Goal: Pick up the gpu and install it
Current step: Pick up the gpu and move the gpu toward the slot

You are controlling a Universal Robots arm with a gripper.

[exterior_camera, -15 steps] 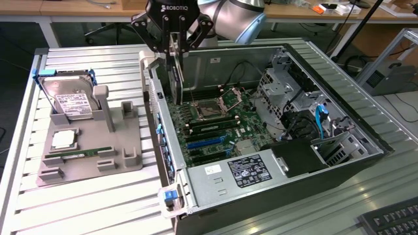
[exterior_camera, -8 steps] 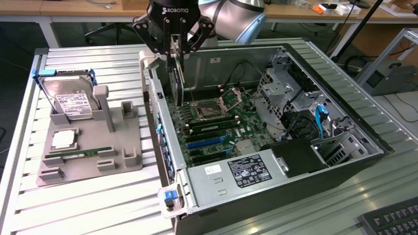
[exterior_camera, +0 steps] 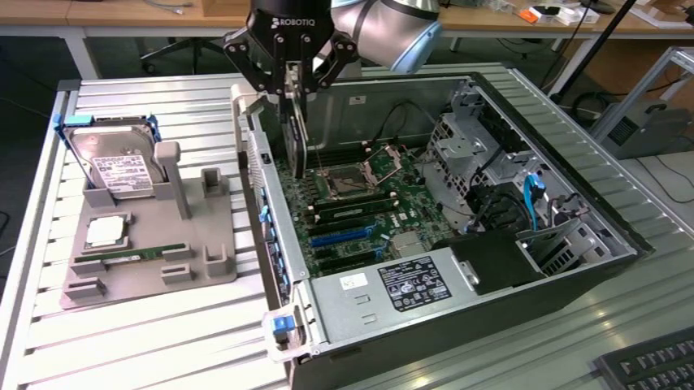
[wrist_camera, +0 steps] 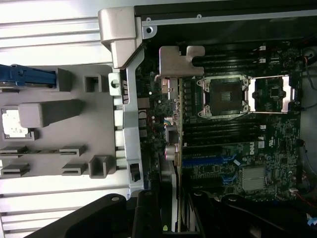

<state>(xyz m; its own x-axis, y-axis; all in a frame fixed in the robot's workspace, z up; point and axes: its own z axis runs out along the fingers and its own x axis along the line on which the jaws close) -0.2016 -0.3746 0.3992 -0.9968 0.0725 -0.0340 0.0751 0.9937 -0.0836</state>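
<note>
Pincer [exterior_camera: 292,88] points straight down, clamped on gpu [exterior_camera: 296,142] (edge-on) above motherboard [exterior_camera: 375,213].

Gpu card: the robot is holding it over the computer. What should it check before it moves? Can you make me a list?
1. Tool gripping the gpu: ok.
2. Gpu upright: ok.
3. Gpu over the open computer case, above the motherboard: ok.
4. Blue slots free of other cards: ok.
5. Gpu lined up with a slot: not ok.
6. Gpu seated in a blue slot: not ok, it hangs beside the processor socket.
</note>
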